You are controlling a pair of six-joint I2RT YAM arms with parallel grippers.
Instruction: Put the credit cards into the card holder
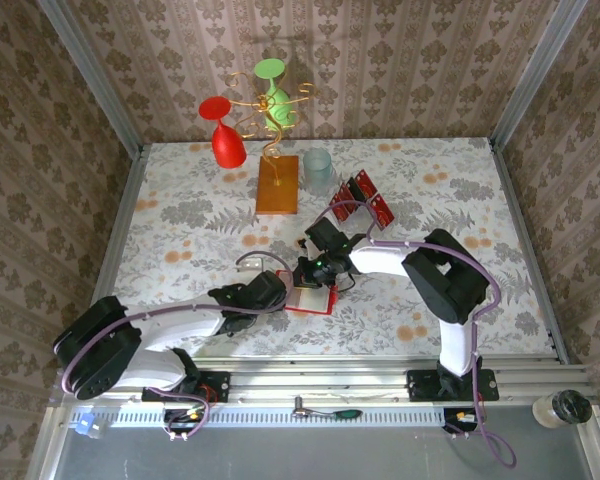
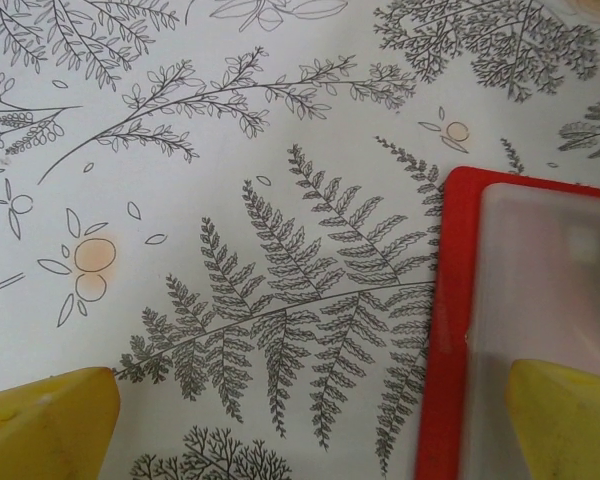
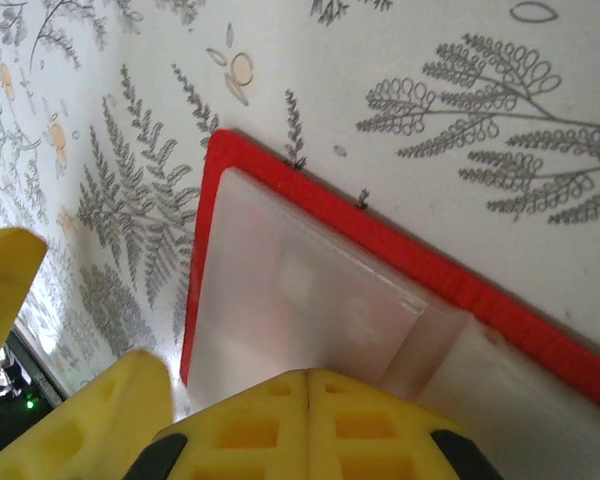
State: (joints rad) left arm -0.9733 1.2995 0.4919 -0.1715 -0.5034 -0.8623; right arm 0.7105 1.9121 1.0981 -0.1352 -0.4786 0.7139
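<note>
Open card holder [image 1: 313,300] lying near-centre, shut right gripper [image 3: 310,420] pressing on its pale inside, left gripper [image 2: 305,420] spread wide over its left edge. Credit cards [image 1: 365,198] propped in clear stand [image 1: 338,212] farther back, right.

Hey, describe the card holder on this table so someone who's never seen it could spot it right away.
On the floral table, go from the orange block at the back toward the near edge. The card holder lies flat and open there. It's the only red thing with a pale inside; the red cards are smaller and sit farther back, tilted up.
</note>
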